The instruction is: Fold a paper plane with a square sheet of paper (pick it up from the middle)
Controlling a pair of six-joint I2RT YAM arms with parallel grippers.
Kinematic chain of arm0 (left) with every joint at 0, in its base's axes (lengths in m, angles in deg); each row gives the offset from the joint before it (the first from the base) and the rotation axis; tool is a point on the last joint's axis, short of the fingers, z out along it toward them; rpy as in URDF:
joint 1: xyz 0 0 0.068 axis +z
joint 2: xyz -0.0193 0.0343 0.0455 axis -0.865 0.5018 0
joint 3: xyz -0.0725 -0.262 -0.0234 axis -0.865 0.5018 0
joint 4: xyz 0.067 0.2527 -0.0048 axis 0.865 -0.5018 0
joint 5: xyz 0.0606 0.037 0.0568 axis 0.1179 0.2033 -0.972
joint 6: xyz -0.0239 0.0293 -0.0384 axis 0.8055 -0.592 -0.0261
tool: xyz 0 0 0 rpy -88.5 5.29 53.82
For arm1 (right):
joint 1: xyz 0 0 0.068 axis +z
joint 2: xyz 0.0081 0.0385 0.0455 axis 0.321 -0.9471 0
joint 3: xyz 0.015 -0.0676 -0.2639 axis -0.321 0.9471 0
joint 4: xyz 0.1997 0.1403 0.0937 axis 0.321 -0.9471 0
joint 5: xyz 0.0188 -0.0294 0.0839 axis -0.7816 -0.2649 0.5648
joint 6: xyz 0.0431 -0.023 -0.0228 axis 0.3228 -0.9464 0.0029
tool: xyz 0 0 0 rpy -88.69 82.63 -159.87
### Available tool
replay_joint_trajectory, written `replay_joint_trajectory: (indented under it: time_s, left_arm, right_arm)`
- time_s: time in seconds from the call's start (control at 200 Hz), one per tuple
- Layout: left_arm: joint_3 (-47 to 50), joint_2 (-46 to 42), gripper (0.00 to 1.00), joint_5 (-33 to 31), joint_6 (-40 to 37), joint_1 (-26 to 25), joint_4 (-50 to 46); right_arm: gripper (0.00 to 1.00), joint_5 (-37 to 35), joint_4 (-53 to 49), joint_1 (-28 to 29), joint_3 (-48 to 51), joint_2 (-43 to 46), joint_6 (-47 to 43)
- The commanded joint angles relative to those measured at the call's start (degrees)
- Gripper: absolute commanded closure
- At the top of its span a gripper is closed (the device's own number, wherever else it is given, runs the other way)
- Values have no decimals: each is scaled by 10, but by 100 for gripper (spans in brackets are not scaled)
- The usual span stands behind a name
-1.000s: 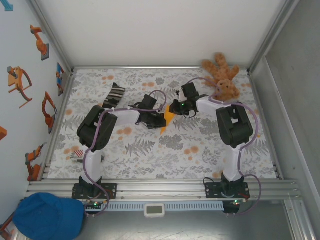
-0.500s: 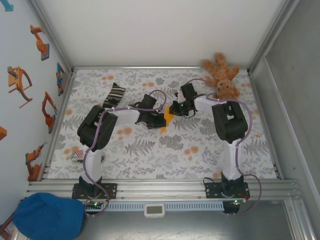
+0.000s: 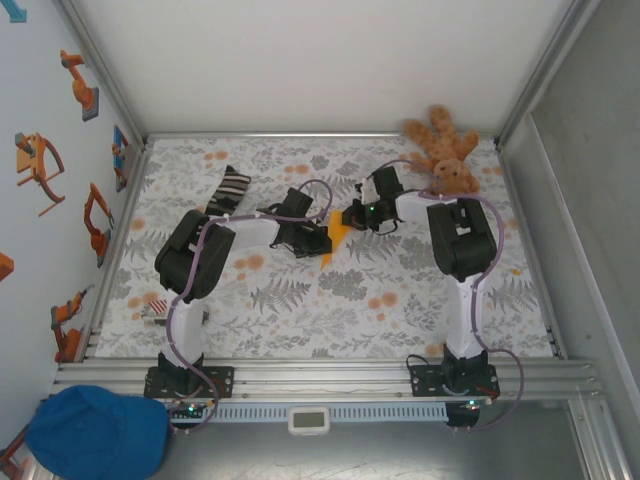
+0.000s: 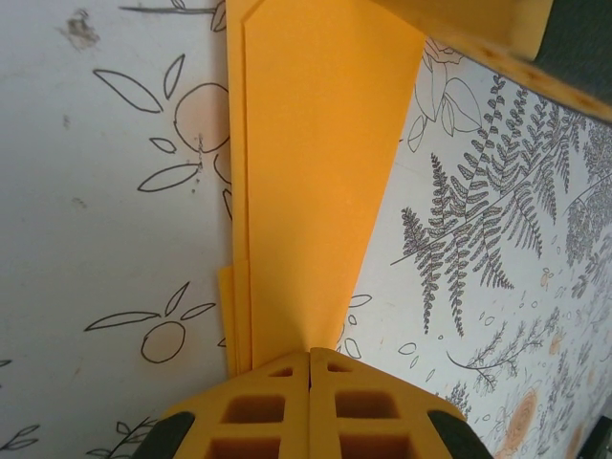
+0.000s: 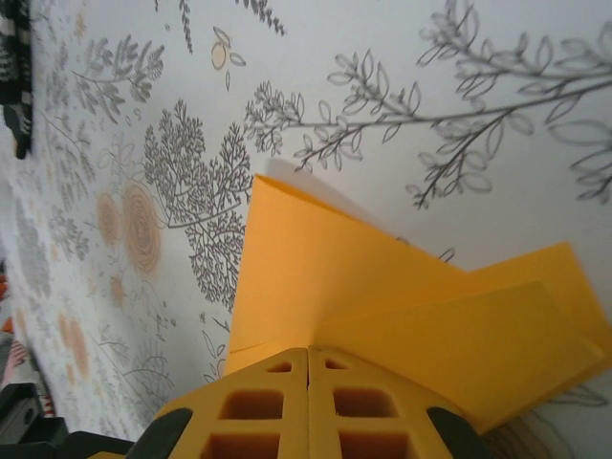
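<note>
The striped sock lies at the back left of the table, well apart from the work and playing no part in it.

The left claw is clenched on the folded paper. In the left wrist view its pads meet with no gap, and the paper runs out from between them as a long narrow shape with stacked edges down one side, flat on the patterned tablecloth. This claw has stayed clamped over the last second.

The change is on the right. The right claw has closed its last small gap and now grasps the other end of the paper. In the right wrist view its pads are pressed together, with the layered flaps of the paper fanning out from them. That arm's elbow has also drawn in toward the back, and less orange shows between the claws than a second ago.

With both ends pinched, the paper sits at the middle of the table between the claws, ready for a crease to be pressed or a flap pulled over. From above it is mostly hidden, so it probably is not yet a finished plane, but I cannot be sure.

The teddy bear sits in the back right corner.
</note>
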Motion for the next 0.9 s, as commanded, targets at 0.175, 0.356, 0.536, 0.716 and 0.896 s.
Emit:
replay_joint_trajectory:
  time_s: [0.175,0.356,0.536,0.716,0.896]
  left_arm:
    - [28,37,100,-21,-16,2,-87]
    - [15,34,100,-28,-16,3,-92]
    - [1,33,100,-35,-12,4,-92]
    - [0,34,100,-32,-5,5,-81]
    - [0,32,100,-31,-4,6,-79]
  right_arm:
    - [96,-25,99,-79,-38,-67,41]
    - [96,-31,81,-92,-66,-40,24]
    - [96,-56,63,-91,-5,79,14]
    - [98,-43,75,-52,94,147,44]
    - [100,-68,71,14,123,157,61]
